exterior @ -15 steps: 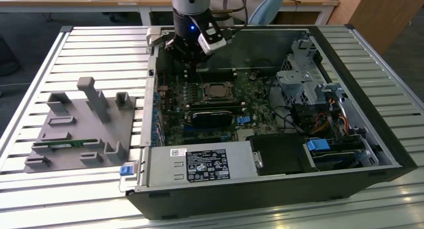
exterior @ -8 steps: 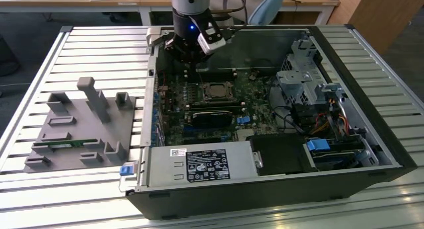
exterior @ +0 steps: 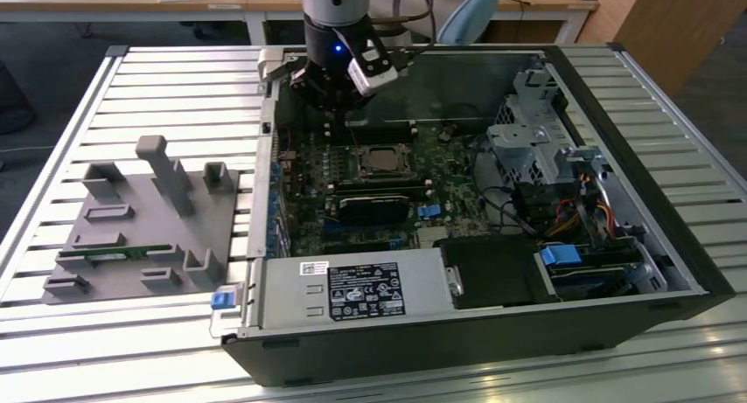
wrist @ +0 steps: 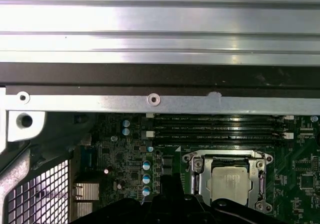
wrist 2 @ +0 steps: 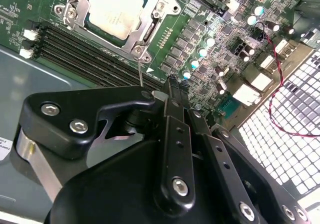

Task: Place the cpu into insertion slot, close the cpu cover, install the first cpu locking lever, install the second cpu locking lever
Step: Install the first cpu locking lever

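Claw [wrist 2: 172, 91] fingers look pressed together with nothing between them, though your second wrist view is partly blocked. You have it hovering above the green motherboard [exterior: 350, 193], just beside the insertion slot [wrist 2: 117, 14]. Your cpu [wrist 2: 114, 9] sits in that slot, with the cpu cover [wrist 2: 150, 29] framing it.

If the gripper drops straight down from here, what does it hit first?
Probably the green board beside the cpu cover, near the memory slots, not the cpu itself. Depth is unclear, so this is a guess. The gripper holds nothing visible.
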